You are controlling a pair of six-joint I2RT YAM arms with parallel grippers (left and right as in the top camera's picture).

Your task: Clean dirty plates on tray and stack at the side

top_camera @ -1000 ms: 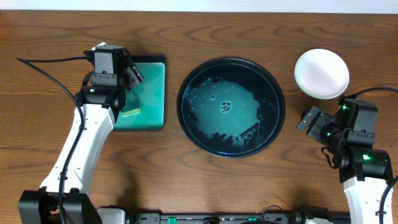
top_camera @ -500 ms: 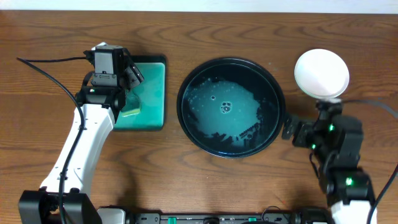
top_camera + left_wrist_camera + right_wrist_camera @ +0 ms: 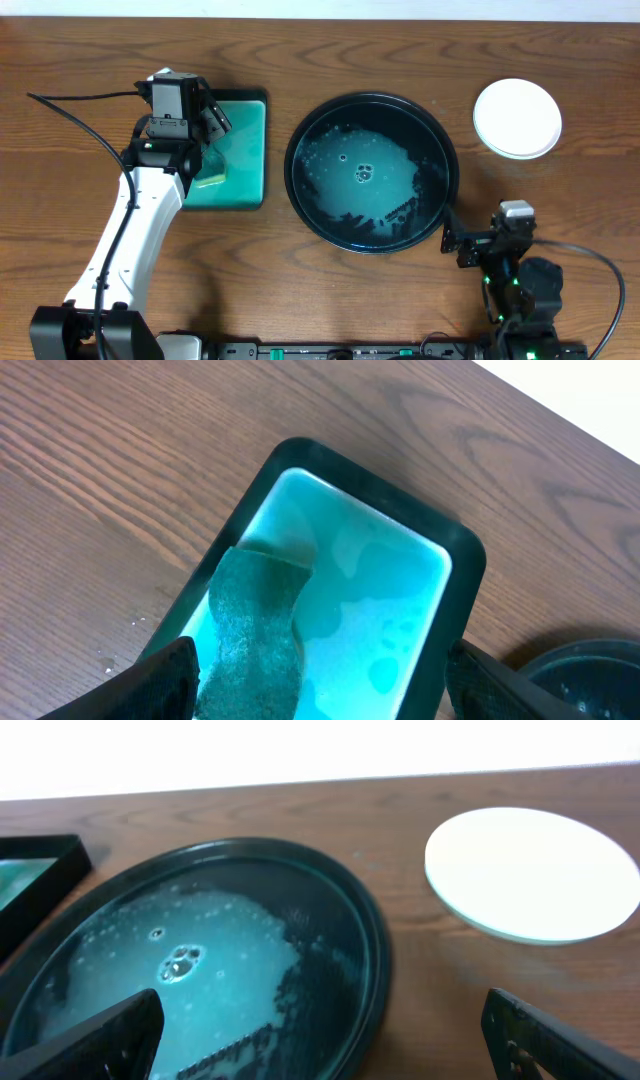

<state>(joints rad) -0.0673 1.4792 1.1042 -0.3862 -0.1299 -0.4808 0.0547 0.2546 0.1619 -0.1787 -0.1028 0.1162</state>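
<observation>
The round dark tray (image 3: 292, 190) lies mid-table and holds only foamy teal water; in the right wrist view its rim (image 3: 376, 952) curves past. A white plate (image 3: 517, 118) rests on the wood at the far right, and it shows as the plate (image 3: 535, 870) in the right wrist view too. Whether more plates lie under it I cannot tell. My right gripper (image 3: 462, 243) hangs open near the tray's front right rim, nothing between its fingers (image 3: 98, 1042). My left gripper (image 3: 212, 140) hovers open over the sponge (image 3: 255, 632), not touching it.
A green rectangular sponge tray (image 3: 250, 150) sits left of the dark tray, its dark rim (image 3: 466, 565) wet inside. A black cable (image 3: 70, 108) trails across the left of the table. Bare wood lies between the dark tray and the plate.
My right arm has pulled back from beside the white plate toward the front edge, ending by the tray's front right rim. The left arm has not moved.
</observation>
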